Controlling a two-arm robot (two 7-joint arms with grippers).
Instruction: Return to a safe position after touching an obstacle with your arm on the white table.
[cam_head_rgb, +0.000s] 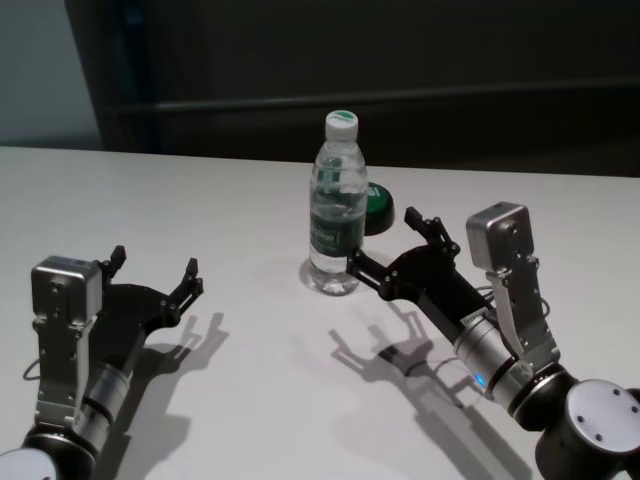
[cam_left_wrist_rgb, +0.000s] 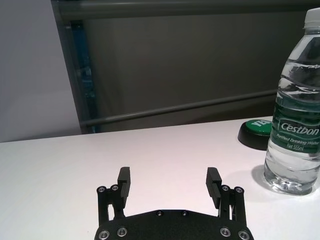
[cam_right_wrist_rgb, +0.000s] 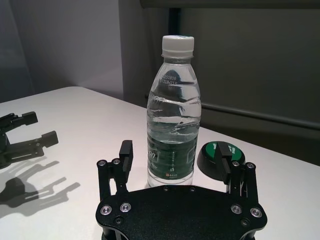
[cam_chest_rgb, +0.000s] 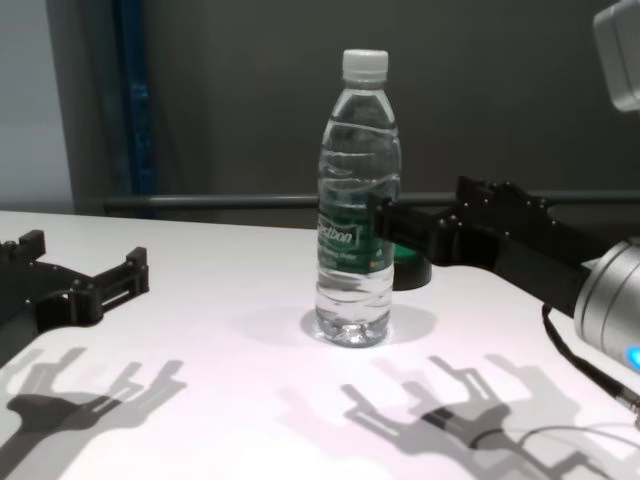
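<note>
Left end effector (cam_head_rgb: 152, 272): fingers spread, empty, near the counter's (cam_head_rgb: 230, 400) front-left corner. Right end effector (cam_head_rgb: 392, 252): spread open, empty, 1 finger beside the bottle (cam_head_rgb: 337, 205). The bottle stands upright mid-counter. Round black-and-green object (cam_head_rgb: 378, 208) lies beyond it.

— where are we, do we think?
— a lab or test room, as far as we can tell. we see a bare white table (cam_head_rgb: 200, 200) carrying only a water bottle (cam_head_rgb: 337, 215) and a black-and-green round object (cam_head_rgb: 377, 208).
— and behind it?
— a dark panelled wall (cam_head_rgb: 400, 60) with a horizontal rail (cam_chest_rgb: 250, 201) and a pale wall section (cam_left_wrist_rgb: 30, 70). we see nothing homely.
</note>
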